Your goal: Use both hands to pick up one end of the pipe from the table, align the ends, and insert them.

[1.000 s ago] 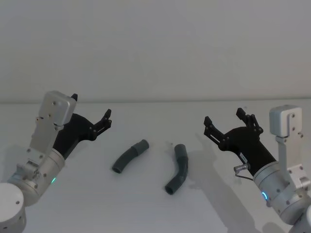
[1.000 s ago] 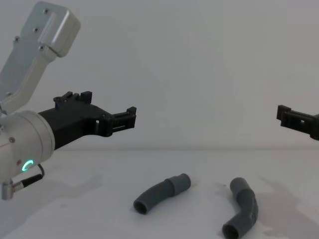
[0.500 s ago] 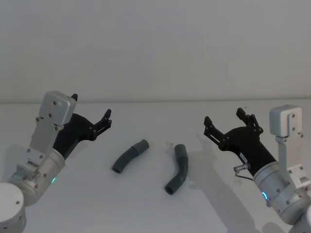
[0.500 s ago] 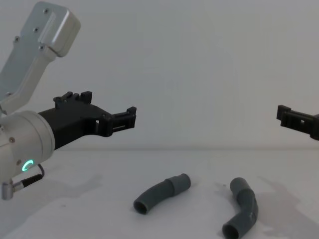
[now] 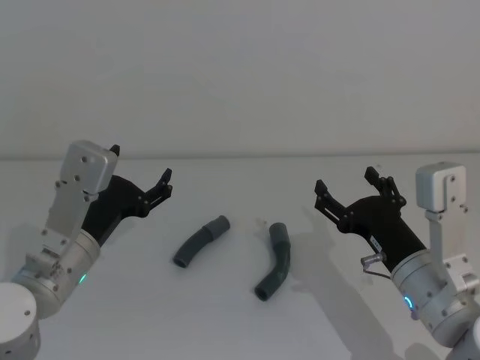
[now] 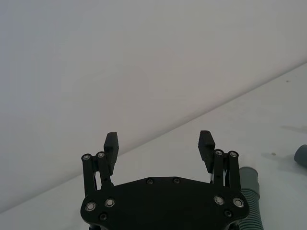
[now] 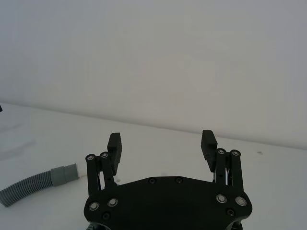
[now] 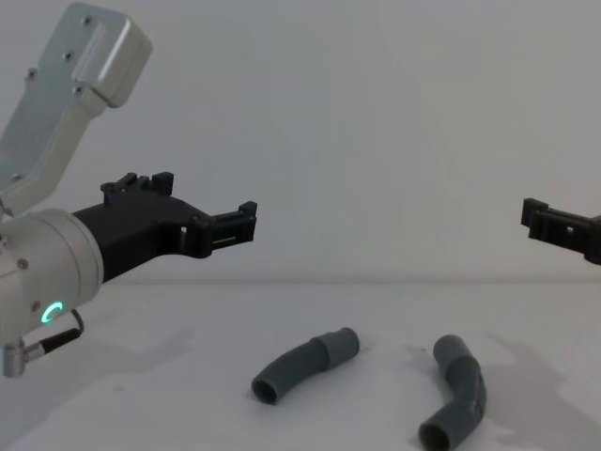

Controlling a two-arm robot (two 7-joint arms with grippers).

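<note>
**Heads up: nothing gripped yet, and these bent bits look easy to fumble**

Both halves of the pipe lie flat on the table (image 5: 225, 322), between your two arms. The ribbed piece (image 5: 196, 243) is on the left with its collar (image 5: 219, 224) at the far end; the elbow piece (image 5: 275, 261) sits just to its right, near it but not touching. Your left gripper (image 5: 141, 165) hangs above the table off to the left of the ribbed piece, fingers spread wide; your right gripper (image 5: 346, 180) hangs off to the right of the elbow piece, spread just as wide. Neither has anything between its fingers, and both are well apart from the pipe.

What I'd worry about: the pieces are round, bent and light-looking. If one finger lands before the other, the piece will likely roll or pivot on the table instead of getting pinched; come down square across the tube. Grab too close to the collar and your fingers will probably block the joint; grab too far back and the end may swing when you lift. A small twist in the grip could also point the elbow's mouth (image 5: 278, 230) off axis; then the ends would butt together rather than slide in, and pushing harder might make a piece slip. The pieces are short, too, so your grippers could bump each other at the join.
</note>
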